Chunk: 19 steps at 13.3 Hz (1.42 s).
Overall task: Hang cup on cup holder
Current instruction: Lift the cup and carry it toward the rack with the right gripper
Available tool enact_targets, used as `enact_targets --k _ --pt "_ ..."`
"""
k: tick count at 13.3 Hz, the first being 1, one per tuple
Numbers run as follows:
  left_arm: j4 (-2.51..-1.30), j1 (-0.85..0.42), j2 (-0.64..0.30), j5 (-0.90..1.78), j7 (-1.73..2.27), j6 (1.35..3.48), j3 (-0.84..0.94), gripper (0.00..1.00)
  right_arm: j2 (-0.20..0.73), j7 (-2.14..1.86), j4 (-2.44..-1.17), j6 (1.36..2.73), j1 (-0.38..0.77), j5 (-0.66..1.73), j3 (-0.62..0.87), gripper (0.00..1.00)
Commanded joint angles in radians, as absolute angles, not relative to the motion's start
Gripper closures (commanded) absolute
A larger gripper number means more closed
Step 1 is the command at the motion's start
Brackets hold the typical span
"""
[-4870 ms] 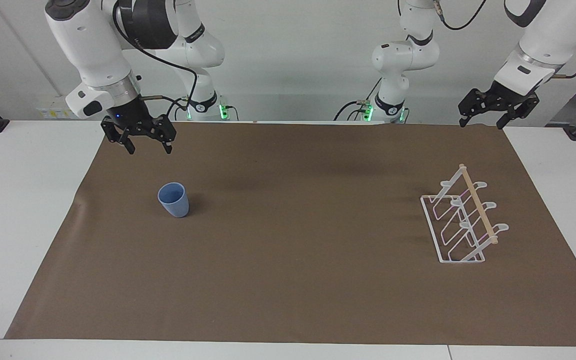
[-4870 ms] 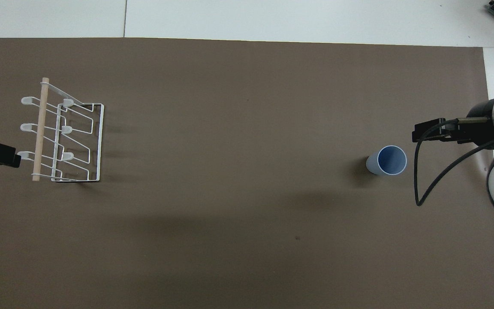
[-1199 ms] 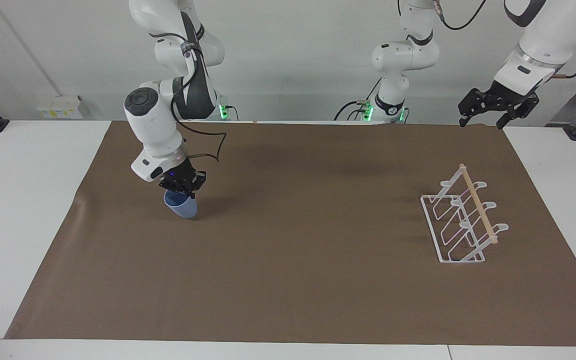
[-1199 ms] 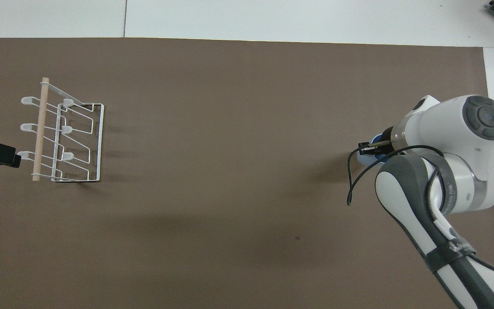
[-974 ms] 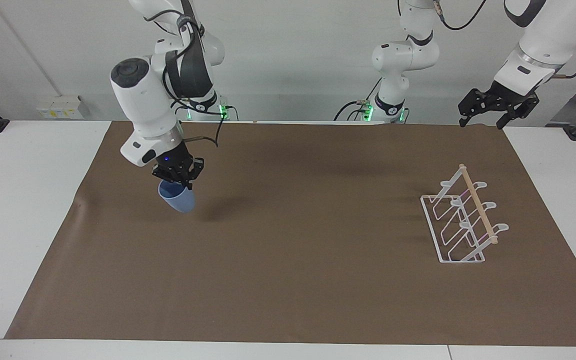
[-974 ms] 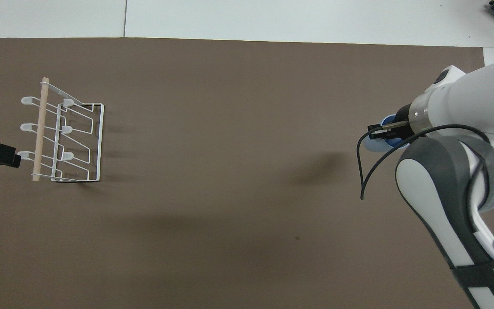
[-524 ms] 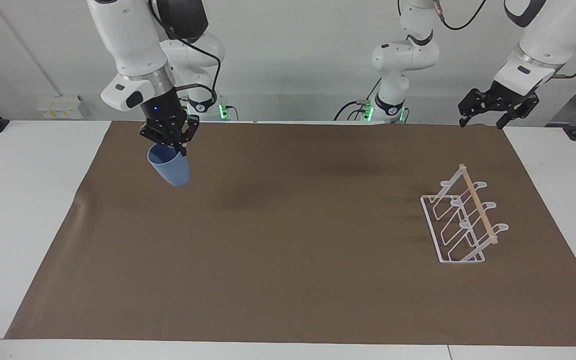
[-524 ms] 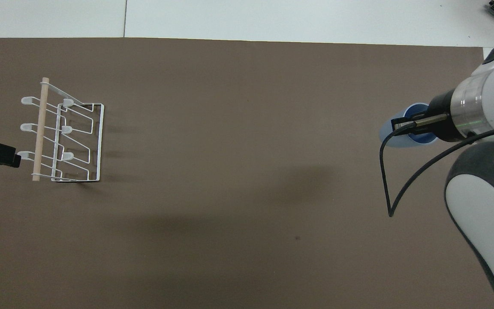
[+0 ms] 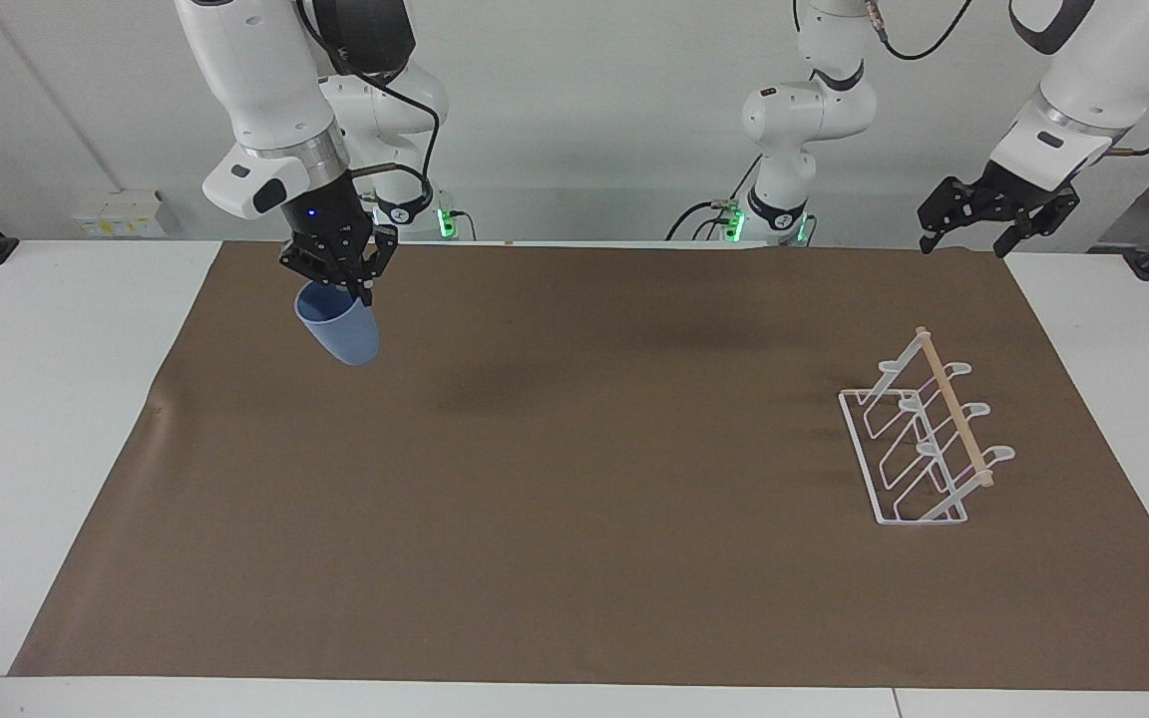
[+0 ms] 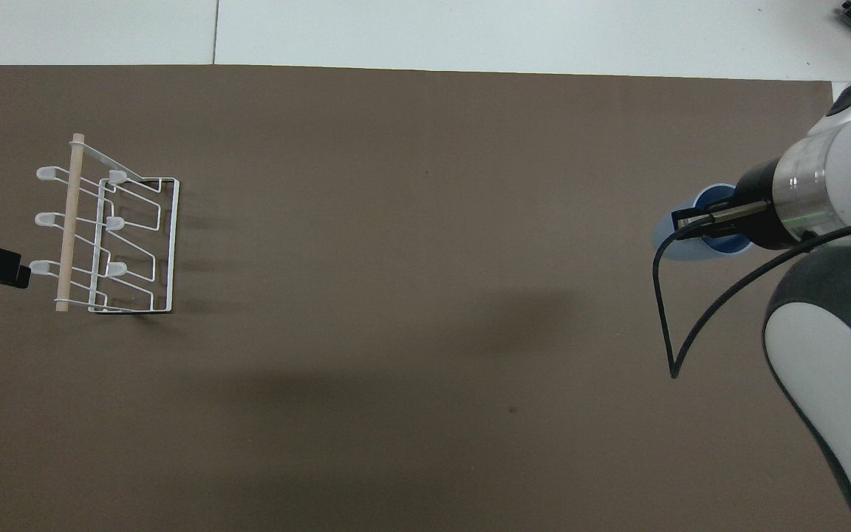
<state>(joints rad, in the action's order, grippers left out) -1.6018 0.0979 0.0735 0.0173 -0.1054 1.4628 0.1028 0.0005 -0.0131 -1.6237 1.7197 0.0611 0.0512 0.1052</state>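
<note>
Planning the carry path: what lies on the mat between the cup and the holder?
Nothing: both views show only bare brown mat between the cup, held up by the right claw, and the holder.

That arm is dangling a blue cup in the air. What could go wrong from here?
The right gripper pinches only the rim of the cup, which hangs tilted, so it might slip and fall onto the brown mat. The cup holder stands at the left arm's end of the table; its thin prongs could be missed.
</note>
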Motion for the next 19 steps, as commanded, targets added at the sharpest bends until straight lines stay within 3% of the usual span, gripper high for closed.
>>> enact_targets --k 1,9,15,19 --pt "-1.615 0.100 0.091 0.006 -0.124 1.463 0.114 0.00 -0.009 -0.002 -1.628 1.724 0.058 0.063 0.168 1.00" --pt "-1.634 0.097 0.092 0.159 -0.607 1.517 0.118 0.00 -0.014 0.140 -1.644 1.816 0.060 0.311 0.366 1.00" --pt "-1.643 0.011 0.100 0.287 -1.105 1.508 0.124 0.00 -0.012 0.130 -1.644 2.023 0.060 0.310 0.550 1.00" --pt "-1.707 -0.029 0.135 0.398 -1.245 1.532 0.123 0.00 0.012 0.132 -1.644 2.091 0.113 0.293 0.577 1.00"
